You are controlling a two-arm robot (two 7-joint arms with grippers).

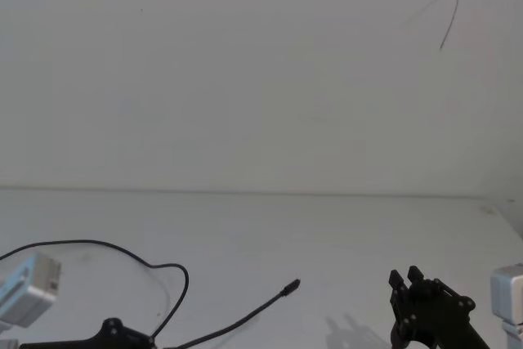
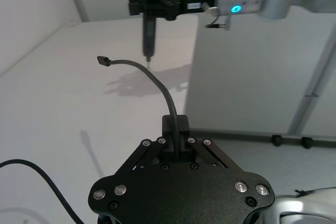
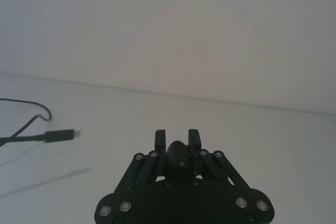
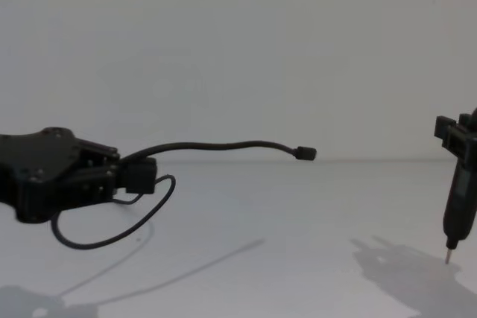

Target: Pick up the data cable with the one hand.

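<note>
Left claw [image 4: 138,175]: at the robot's left, raised above the bench [image 4: 298,206], clenched on the data cable [image 4: 223,145].
Data cable: the free end arches out of the claw toward the middle. Its small black plug [image 4: 305,153] hangs in the air, clear of the bench. The remaining length loops below the claw and trails off leftward across the bench.
Right claw [image 2: 147,4]: at the right, clenched on a slim pen-like tool [image 4: 456,214] that points down, tip near the bench, well apart from the plug.
</note>
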